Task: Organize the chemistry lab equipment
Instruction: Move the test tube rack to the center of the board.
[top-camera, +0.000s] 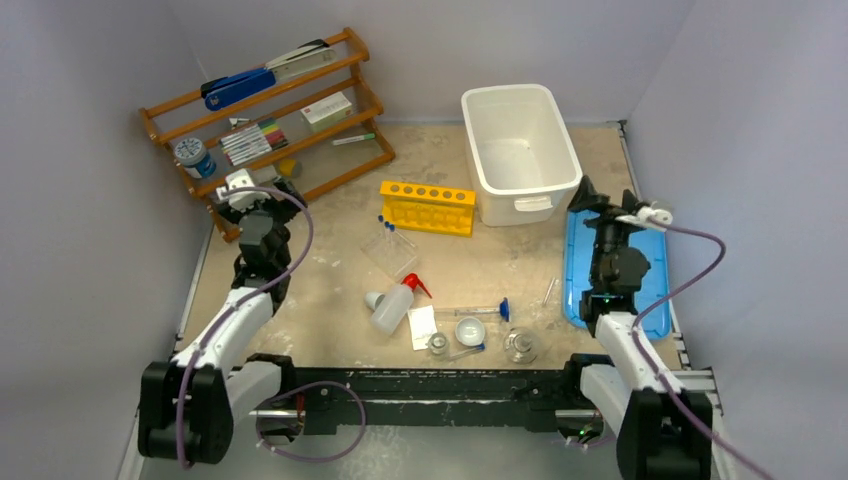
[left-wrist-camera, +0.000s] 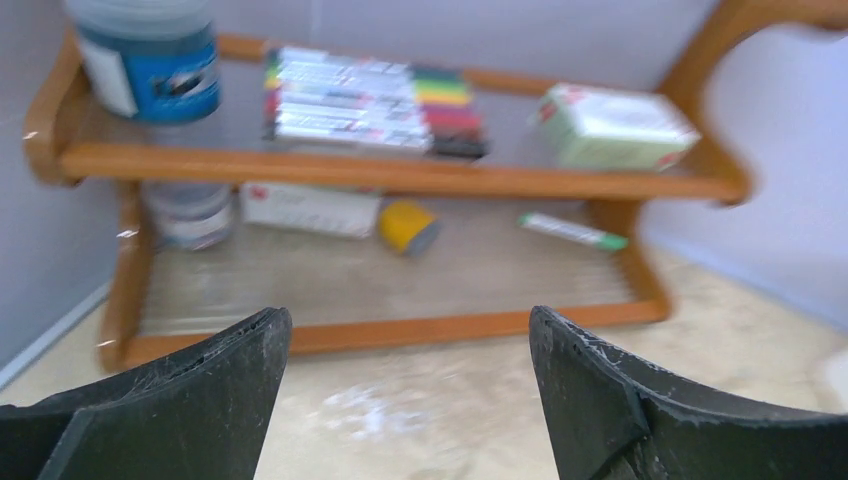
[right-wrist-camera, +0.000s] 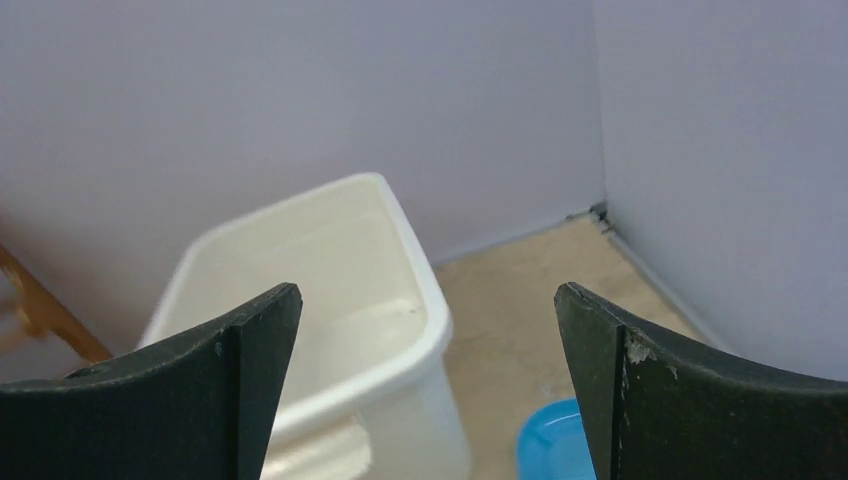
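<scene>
Top external view: lab gear is scattered mid-table around the yellow six-hole rack (top-camera: 427, 207).
Left gripper (left-wrist-camera: 410, 335): well left of the rack, jaws spread wide with nothing between them, facing the wooden shelf (left-wrist-camera: 400, 178).
Clear tube tray (top-camera: 390, 253): just in front of the rack, blue-capped tubes (top-camera: 385, 225) at its far edge.
White squeeze bottle (top-camera: 393, 305): nearer than the tray, seemingly on its side, red nozzle toward the rack.
Glass flasks (top-camera: 438, 345): front-right of the rack, a dish (top-camera: 470, 330) between them.
White bin (top-camera: 515, 203): just right of the rack.
Right gripper (right-wrist-camera: 428, 300): well right of the rack, over the blue tray (top-camera: 575, 270), jaws wide and empty.
</scene>
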